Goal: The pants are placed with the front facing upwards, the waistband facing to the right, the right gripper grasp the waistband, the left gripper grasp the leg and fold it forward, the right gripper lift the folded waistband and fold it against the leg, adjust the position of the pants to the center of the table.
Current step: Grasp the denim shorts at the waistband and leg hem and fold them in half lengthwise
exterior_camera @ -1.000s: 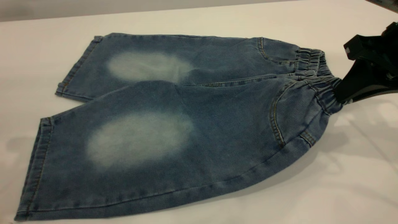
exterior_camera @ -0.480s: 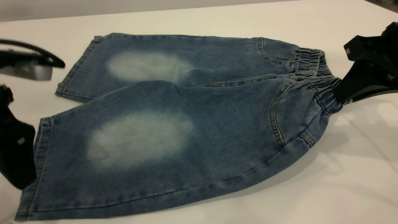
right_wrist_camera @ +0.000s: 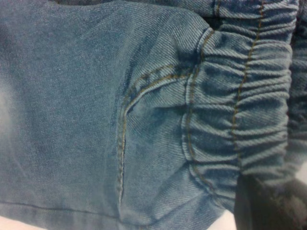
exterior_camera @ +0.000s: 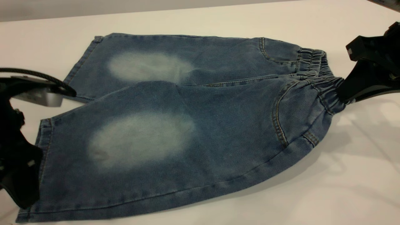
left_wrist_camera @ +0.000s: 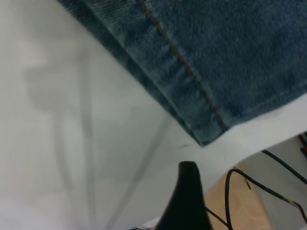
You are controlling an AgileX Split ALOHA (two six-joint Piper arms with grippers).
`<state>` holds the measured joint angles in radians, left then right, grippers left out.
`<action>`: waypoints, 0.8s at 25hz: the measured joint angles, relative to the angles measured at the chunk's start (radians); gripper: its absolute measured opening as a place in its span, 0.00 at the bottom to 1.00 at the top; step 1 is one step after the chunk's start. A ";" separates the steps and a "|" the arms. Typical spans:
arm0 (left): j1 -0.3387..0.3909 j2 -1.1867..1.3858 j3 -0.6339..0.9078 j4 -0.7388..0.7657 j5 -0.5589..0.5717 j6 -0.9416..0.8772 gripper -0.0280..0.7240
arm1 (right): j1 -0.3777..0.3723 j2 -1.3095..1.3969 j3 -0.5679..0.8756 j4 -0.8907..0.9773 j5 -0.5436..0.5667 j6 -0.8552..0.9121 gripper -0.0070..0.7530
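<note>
1. The pants [exterior_camera: 187,125] lie flat, front up, on the white surface [exterior_camera: 343,187], with the legs toward the exterior view's left and the gathered waistband [exterior_camera: 322,84] toward its right.

2. The right claw [exterior_camera: 342,93] is at the waistband's near end and is closed on the elastic there. The cloth around the grip is bunched and lifted a little off the surface. In the right wrist view the ruffled band [right_wrist_camera: 240,110] fills the right part of the picture, with a dark claw part at its edge.

3. The left claw [exterior_camera: 22,175] hangs at the hem of the near leg [exterior_camera: 43,147], beside or just over the cloth. It does not yet touch the cloth. Its jaws are wide open. The left wrist view shows the stitched hem corner [left_wrist_camera: 206,129] just ahead of one black finger [left_wrist_camera: 188,191], with bare surface between them.

4. Judged by this layout, the step in hand is the first grasp pair: the waistband is taken, the leg is not yet taken.

5. The next move likely calls for the left claw to settle onto the hem corner and pinch it firmly. Both claws would then carry the near edge over to make the lengthwise fold.
</note>
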<state>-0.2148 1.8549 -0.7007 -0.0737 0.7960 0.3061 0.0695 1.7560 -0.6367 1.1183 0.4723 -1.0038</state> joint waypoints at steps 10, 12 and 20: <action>0.000 0.095 -0.001 0.001 -0.109 0.000 0.76 | 0.000 0.000 0.000 0.000 0.001 0.000 0.05; 0.000 0.108 -0.001 0.002 -0.129 0.000 0.76 | 0.000 0.000 0.000 0.000 0.002 -0.002 0.05; 0.000 0.167 -0.003 -0.005 -0.136 -0.002 0.76 | 0.000 0.000 0.000 0.000 0.004 -0.003 0.05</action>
<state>-0.2148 2.0219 -0.7036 -0.0788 0.6599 0.3038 0.0695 1.7560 -0.6367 1.1183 0.4763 -1.0066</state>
